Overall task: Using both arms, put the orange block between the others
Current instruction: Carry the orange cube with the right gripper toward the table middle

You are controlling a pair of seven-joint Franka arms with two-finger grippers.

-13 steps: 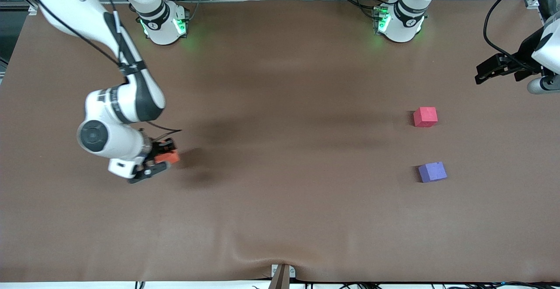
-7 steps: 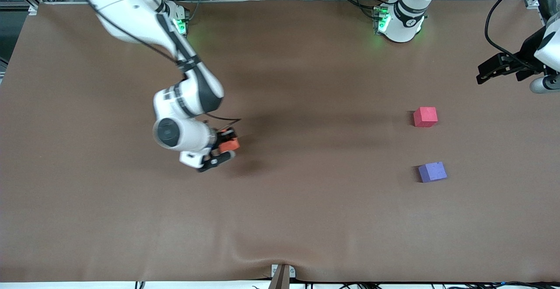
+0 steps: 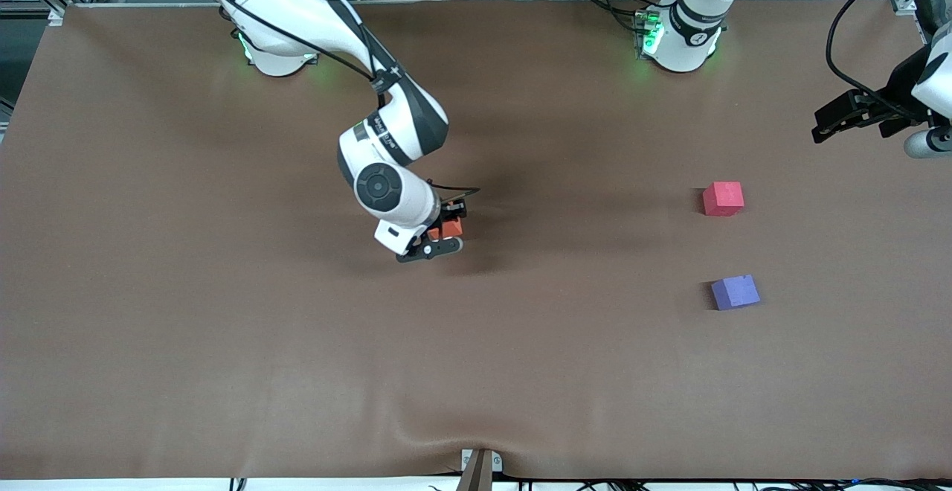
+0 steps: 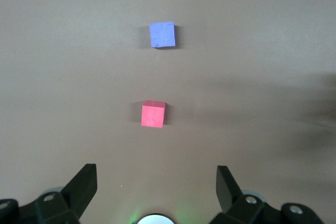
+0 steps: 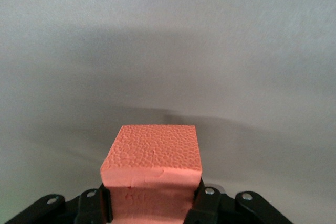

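- The right gripper (image 3: 440,238), its black fingers clamped on the small matte orange foam cube (image 5: 152,166), holds it in the air over the middle of the brown table (image 3: 223,342).
- To do this carry well, I would keep the cube level and the clamp firm, heading toward the left arm's end.
- The left gripper (image 4: 156,184) waits with fingers spread wide, above that end.
- The red-pink cube (image 3: 723,198) and purple-blue cube (image 3: 735,291) sit well apart; nothing lies between them.
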